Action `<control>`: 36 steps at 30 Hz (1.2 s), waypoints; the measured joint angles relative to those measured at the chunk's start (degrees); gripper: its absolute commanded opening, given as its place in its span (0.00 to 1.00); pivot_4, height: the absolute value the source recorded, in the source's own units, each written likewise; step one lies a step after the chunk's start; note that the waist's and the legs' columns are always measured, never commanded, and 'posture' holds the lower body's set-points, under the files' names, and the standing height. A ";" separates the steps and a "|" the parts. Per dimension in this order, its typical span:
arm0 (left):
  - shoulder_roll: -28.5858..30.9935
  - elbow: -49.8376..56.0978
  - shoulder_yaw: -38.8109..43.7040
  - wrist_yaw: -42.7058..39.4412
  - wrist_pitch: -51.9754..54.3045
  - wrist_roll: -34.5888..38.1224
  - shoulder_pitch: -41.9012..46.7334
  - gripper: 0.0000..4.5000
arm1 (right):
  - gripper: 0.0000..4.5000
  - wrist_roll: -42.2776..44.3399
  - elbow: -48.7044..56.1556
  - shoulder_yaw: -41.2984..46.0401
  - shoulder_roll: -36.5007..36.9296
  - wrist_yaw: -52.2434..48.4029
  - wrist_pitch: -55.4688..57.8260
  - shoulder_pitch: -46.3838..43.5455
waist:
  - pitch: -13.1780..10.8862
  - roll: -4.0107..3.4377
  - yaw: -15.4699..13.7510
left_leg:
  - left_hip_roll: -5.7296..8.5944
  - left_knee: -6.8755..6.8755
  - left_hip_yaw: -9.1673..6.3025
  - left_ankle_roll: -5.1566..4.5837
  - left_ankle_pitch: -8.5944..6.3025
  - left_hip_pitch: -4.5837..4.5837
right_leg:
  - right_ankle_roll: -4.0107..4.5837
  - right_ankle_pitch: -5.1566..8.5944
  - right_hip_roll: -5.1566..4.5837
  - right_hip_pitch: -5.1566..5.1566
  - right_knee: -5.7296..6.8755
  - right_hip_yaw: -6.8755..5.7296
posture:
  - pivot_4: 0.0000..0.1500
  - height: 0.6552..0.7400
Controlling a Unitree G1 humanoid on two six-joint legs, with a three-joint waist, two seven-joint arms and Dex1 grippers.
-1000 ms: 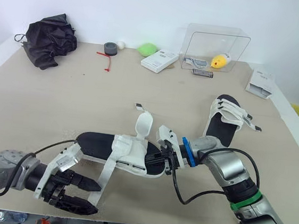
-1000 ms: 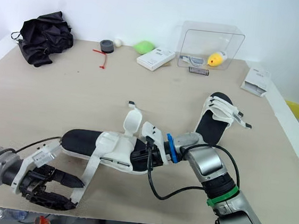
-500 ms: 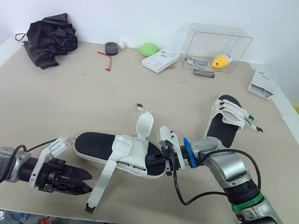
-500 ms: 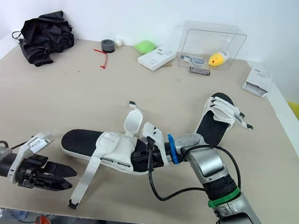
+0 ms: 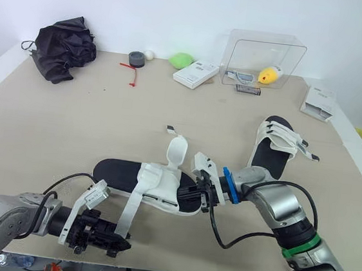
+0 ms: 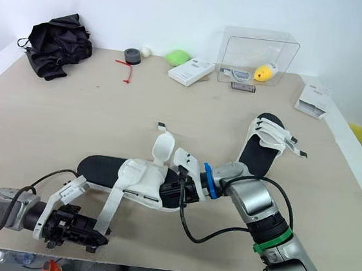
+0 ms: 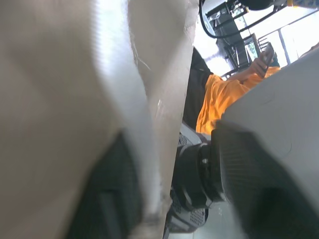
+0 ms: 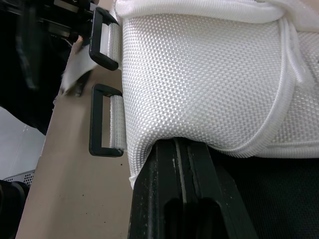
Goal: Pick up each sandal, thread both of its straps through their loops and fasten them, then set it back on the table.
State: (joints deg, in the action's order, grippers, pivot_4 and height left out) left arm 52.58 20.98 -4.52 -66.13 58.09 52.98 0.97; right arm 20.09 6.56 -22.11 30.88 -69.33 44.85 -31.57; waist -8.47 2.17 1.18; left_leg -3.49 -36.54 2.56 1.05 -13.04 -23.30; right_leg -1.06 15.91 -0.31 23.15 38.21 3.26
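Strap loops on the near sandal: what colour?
Black plastic loops, clearest in the right wrist view.

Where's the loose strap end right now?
In the head views the strap trails from the near sandal toward the front table edge, its tip at the left gripper.

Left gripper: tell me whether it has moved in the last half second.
Yes. The left gripper has moved down at the hanging end of the loose white strap on the black-soled sandal, which stayed put.
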 measured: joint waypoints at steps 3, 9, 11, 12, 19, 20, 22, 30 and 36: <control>0.07 -0.16 0.32 -0.19 1.30 0.40 1.17 0.01 | 0.00 0.00 -0.11 -0.03 0.00 -0.17 0.00 -0.13 | 0.00 0.00 0.00 | 0.00 0.00 -0.02 0.00 0.00 -0.01 | 0.00 0.00 0.00 0.01 0.00 -0.01 | 1.00 1.00; 0.20 -0.22 2.25 -0.73 4.98 4.01 6.81 0.01 | 0.00 0.00 -0.18 -0.25 -0.16 -0.14 0.03 -0.24 | 0.00 0.00 0.05 | 0.00 -0.03 -0.04 0.00 0.00 0.00 | 0.00 -0.01 0.04 0.00 0.05 -0.01 | 1.00 1.00; -0.27 -0.60 2.70 -0.27 7.47 6.55 9.47 0.01 | 0.00 0.00 -0.13 -0.18 -0.10 -0.17 0.03 -0.17 | 0.00 0.01 0.03 | 0.00 -0.04 -0.05 0.00 0.00 -0.02 | 0.00 -0.01 0.05 -0.01 0.05 -0.05 | 1.00 1.00; -0.84 -1.09 3.53 0.35 9.13 8.84 11.69 0.01 | 0.00 -0.01 -0.10 -0.22 -0.11 -0.15 0.02 -0.16 | 0.02 0.04 0.03 | -0.01 -0.05 -0.05 0.00 0.00 -0.02 | 0.01 -0.01 0.06 -0.01 0.06 -0.08 | 1.00 1.00; -6.86 -15.97 9.67 10.07 21.00 28.30 30.53 0.01 | 0.00 -0.03 -0.06 -0.35 -0.40 0.05 0.00 -0.17 | 0.03 0.01 0.15 | 0.08 -0.15 -0.25 0.00 0.00 -0.01 | -0.05 0.03 0.06 -0.06 0.15 -0.05 | 1.00 1.00; -7.66 -17.80 9.50 11.24 21.44 28.05 31.62 0.01 | 0.00 -0.01 -0.04 -0.38 -0.44 -0.02 0.00 -0.16 | 0.04 0.00 0.21 | 0.10 -0.15 -0.24 -0.01 0.00 -0.01 | -0.07 0.03 0.05 -0.05 0.16 -0.01 | 1.00 1.00; -8.90 -20.93 8.51 11.90 21.92 26.14 32.60 0.01 | 0.00 0.00 0.01 -0.43 -0.45 -0.13 0.00 -0.19 | 0.04 0.01 0.26 | 0.10 -0.15 -0.26 0.00 0.00 -0.03 | -0.07 0.04 0.06 -0.03 0.16 -0.04 | 1.00 1.00; -12.11 -28.75 -5.42 2.04 16.14 8.53 38.74 0.01 | 0.00 -0.02 0.07 -0.28 -0.78 0.86 0.25 -0.10 | 0.04 0.01 0.18 | 0.15 -0.16 -0.20 0.14 0.08 -0.01 | 0.01 0.00 0.10 -0.02 0.30 -0.09 | 1.00 1.00; -13.85 -33.71 -8.71 -3.93 12.59 0.84 41.47 0.01 | 0.00 0.22 0.81 -0.20 -1.13 1.97 0.49 0.33 | 0.04 0.01 0.29 | 0.12 -0.18 -0.24 0.15 0.09 -0.01 | 0.14 0.09 0.18 0.07 0.57 -0.12 | 1.00 1.00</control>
State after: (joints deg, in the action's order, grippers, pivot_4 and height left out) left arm 38.73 -12.73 -13.24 -70.06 70.68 53.82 42.43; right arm 20.31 7.37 -22.32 29.75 -67.36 45.35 -31.24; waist -8.43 2.18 1.47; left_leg -3.37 -36.72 2.31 1.20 -12.95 -23.31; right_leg -0.92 16.00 -0.13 23.22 38.78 3.14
